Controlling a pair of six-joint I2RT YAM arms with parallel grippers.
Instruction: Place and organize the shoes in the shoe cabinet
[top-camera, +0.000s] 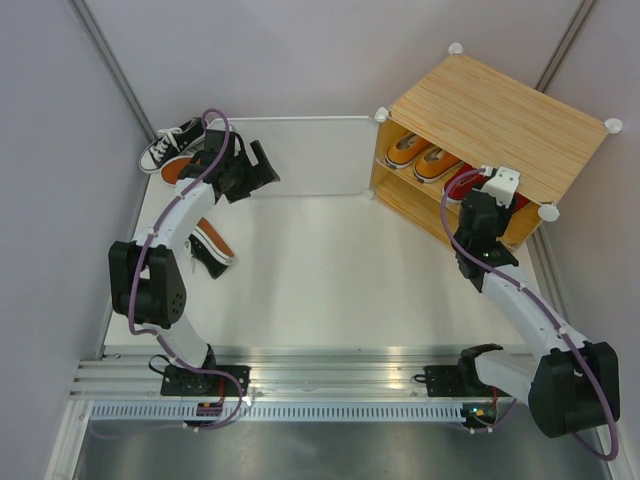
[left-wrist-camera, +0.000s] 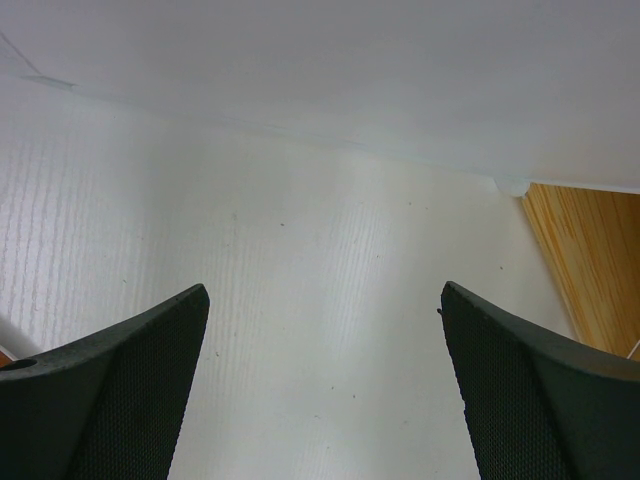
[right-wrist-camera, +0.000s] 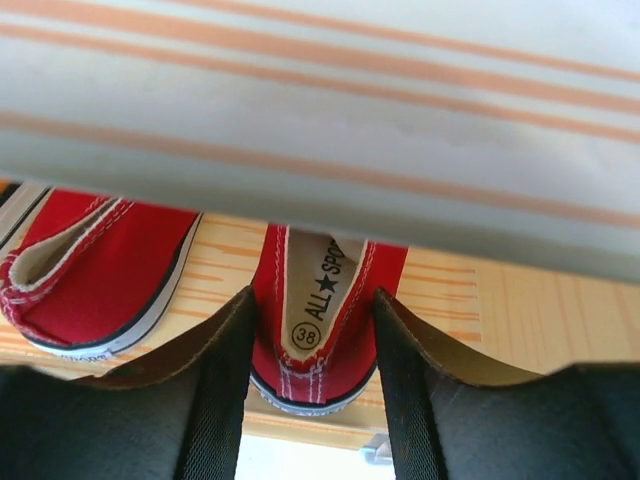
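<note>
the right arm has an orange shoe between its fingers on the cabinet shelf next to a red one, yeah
No: the shoe between the right fingers is red, not orange. It sits on the cabinet shelf next to another red shoe, as the right wrist view shows.

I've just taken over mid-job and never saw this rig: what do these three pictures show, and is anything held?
Two robot arms stand at the table's near edge. The top picture looks down from behind them; the others come from wrist cameras. The left end effector is open, empty, over the table. The right end effector reaches into the shoe cabinet, fingers either side of a red shoe's heel; grip unclear. Orange shoes sit inside too; black shoes lie at the table's far left.
</note>
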